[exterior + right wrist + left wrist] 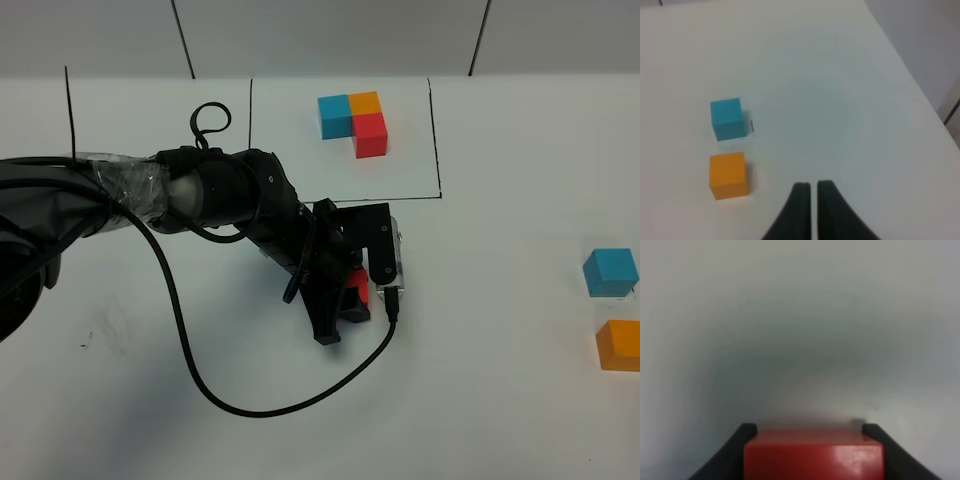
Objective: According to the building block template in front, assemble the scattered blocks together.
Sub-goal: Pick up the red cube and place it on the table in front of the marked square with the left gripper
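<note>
The building block template (352,122), a blue, orange and red cube trio, lies inside a thin black frame at the back centre. My left gripper (352,300) is shut on the loose red cube (357,296) low over the middle of the table. In the left wrist view the black fingers (746,439) press both sides of the red cube (812,457). The loose blue cube (610,272) and orange cube (620,345) sit at the right. My right gripper (812,192) is shut and empty, apart from the blue cube (728,119) and orange cube (728,175).
A black cable (190,340) loops from the left arm across the white table (480,400). Black drawn lines (69,105) mark the table surface at the back centre. The table's right edge (920,95) runs well away from the two loose cubes.
</note>
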`<state>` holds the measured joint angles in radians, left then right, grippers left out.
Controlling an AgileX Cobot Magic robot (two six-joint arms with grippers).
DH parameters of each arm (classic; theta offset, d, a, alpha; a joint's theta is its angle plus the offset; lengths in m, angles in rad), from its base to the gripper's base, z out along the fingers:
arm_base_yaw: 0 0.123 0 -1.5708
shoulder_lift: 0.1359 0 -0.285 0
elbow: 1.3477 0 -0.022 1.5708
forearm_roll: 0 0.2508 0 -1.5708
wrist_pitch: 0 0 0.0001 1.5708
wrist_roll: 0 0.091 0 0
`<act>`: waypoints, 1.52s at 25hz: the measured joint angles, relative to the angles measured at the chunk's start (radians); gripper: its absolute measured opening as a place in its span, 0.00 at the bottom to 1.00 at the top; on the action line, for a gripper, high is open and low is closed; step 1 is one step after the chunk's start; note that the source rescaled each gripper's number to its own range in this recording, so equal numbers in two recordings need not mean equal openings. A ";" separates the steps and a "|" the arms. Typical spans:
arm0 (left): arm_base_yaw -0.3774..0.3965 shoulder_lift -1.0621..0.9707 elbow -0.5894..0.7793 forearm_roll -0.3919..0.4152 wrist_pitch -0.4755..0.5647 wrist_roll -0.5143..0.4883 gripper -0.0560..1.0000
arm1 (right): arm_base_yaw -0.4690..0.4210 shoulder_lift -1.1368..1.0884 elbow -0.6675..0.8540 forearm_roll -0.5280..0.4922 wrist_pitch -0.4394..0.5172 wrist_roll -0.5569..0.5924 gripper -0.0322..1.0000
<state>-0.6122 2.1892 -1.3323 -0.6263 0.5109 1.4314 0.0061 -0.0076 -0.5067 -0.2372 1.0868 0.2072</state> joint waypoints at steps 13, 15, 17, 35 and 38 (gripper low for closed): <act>0.000 0.001 0.000 0.000 0.000 0.000 0.57 | 0.000 0.000 0.000 0.000 0.000 0.000 0.03; 0.000 0.001 0.000 0.000 -0.005 0.000 0.59 | 0.000 0.000 0.000 0.000 0.000 0.000 0.03; 0.000 0.003 -0.002 0.000 -0.009 0.000 0.62 | 0.000 0.000 0.000 0.000 0.000 0.000 0.03; -0.011 0.004 -0.003 0.004 -0.032 -0.046 0.66 | 0.000 0.000 0.000 0.000 0.000 0.000 0.03; -0.011 0.004 -0.004 0.004 -0.028 -0.047 0.65 | 0.000 0.000 0.000 0.000 0.000 0.000 0.03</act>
<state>-0.6233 2.1933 -1.3367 -0.6225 0.4833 1.3844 0.0061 -0.0076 -0.5067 -0.2372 1.0868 0.2072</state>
